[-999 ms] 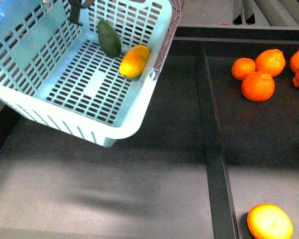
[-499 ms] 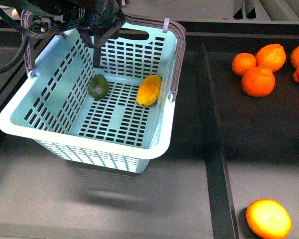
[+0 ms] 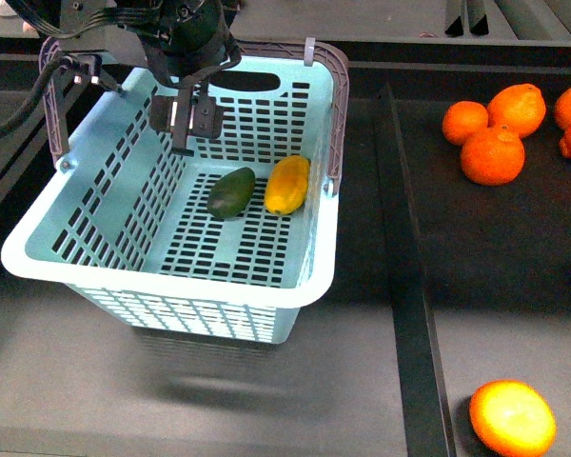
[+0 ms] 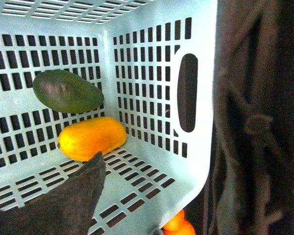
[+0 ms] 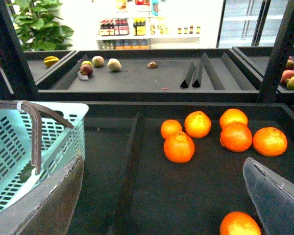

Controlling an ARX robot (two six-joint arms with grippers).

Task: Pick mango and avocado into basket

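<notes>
Front view: the basket (image 3: pixel 95 205) sits tilted above the dark surface (image 3: pixel 266 400), its shadow below it. Inside it, on the slotted floor near the far wall, the avocado (image 3: pixel 230 192) and the mango (image 3: pixel 287 184) lie side by side, just touching or nearly so, the mango on the side toward the divider (image 3: pixel 409 286). The left gripper (image 3: pixel 186 119) hangs over the basket's far side, left of centre, above the avocado, with its fingers hanging down inside the basket; from here I cannot tell whether they are apart or together. The handles (image 3: pixel 335 105) lie folded along the basket's rim, a white tie (image 3: pixel 309 48) at the far edge. Beyond the divider, a cluster of oranges (image 3: pixel 495 157) rests at the far side and one lone orange (image 3: pixel 512 419) sits near the front.

Left wrist view: the avocado (image 4: pixel 67 91) rests against the mango (image 4: pixel 91 138) in a corner of the basket (image 4: pixel 152 58), close to the wall with the handhold slot. One dark finger (image 4: pixel 63 200) shows just in front of the mango, not touching it; the other is out of frame.

Right wrist view: the right gripper (image 5: pixel 161 196) has its fingers (image 5: pixel 44 200) wide apart, holding nothing, short of the divider and the lone orange. The oranges (image 5: pixel 179 147) lie past the divider from the basket.
</notes>
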